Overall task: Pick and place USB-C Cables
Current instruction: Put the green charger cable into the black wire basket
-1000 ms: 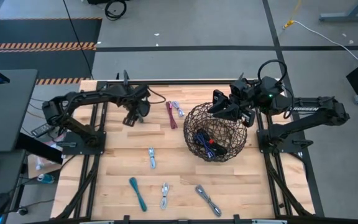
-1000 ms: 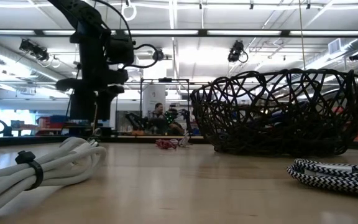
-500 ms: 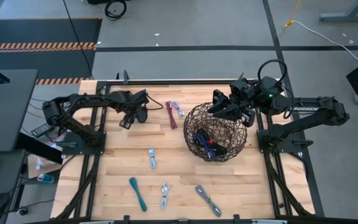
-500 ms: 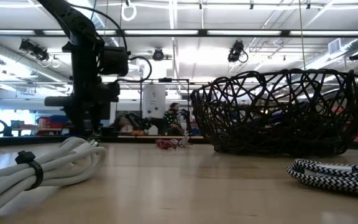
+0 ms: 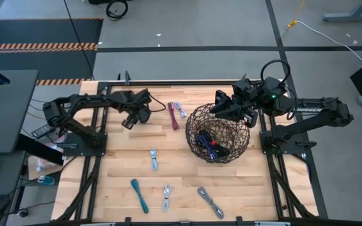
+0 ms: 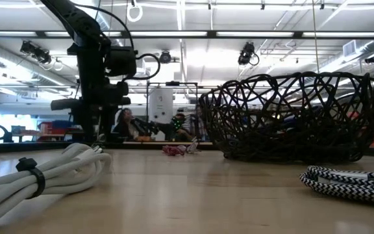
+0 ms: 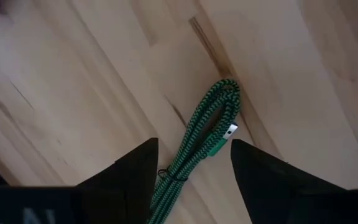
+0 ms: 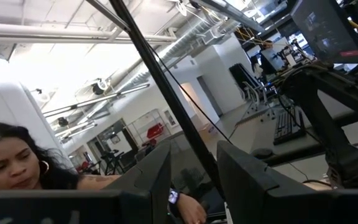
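Item: green braided cable (image 7: 199, 160), one bundle, lying folded on the pale wooden table (image 7: 92, 93) beneath me. Its looped end is pointing toward one o'clock; a small silver plug tip is showing beside the loop, and a thin dark tie is cinching the strands lower down. My left gripper (image 7: 194, 163) is hovering over it, dark fingers (image 7: 132, 180) spread wide, flanking the cable at nine and three o'clock.

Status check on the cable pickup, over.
Left gripper open, poised over green braided cable bundle on the wooden table, not gripping. Right gripper empty above dark wire-mesh basket. Nothing in the way.
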Action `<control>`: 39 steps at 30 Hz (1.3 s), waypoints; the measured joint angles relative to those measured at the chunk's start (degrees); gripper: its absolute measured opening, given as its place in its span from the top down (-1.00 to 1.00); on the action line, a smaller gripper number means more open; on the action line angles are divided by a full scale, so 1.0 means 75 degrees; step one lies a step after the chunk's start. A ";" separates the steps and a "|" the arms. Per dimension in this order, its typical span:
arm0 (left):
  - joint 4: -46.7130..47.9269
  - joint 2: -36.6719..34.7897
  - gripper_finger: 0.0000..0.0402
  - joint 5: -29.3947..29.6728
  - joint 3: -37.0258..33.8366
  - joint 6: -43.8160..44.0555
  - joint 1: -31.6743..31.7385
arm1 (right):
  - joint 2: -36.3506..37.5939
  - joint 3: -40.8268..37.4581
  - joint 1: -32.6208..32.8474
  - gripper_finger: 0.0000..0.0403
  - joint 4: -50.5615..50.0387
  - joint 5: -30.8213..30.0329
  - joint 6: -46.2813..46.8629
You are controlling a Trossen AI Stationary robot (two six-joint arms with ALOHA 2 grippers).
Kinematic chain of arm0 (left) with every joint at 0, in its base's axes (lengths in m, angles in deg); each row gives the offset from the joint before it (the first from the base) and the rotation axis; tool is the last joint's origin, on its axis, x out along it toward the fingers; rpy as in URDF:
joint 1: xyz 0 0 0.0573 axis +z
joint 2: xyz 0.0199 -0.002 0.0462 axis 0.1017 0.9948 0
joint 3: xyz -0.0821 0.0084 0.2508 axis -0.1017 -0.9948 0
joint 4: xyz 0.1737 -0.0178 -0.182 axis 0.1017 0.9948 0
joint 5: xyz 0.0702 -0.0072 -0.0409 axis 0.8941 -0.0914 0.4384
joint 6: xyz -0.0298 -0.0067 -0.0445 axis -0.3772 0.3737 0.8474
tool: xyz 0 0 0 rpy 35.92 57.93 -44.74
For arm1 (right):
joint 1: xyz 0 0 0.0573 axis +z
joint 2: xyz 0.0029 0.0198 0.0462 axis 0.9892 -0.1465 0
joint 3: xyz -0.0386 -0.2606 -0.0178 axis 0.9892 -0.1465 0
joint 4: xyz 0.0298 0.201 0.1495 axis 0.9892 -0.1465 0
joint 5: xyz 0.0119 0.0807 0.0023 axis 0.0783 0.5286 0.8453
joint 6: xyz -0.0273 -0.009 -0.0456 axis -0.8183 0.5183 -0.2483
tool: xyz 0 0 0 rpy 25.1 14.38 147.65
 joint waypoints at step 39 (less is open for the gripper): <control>-0.0215 0.1019 0.86 -0.0229 0.1871 0.3760 -0.1545 | 0.0132 0.0003 -0.0072 0.33 0.1319 0.0279 0.0064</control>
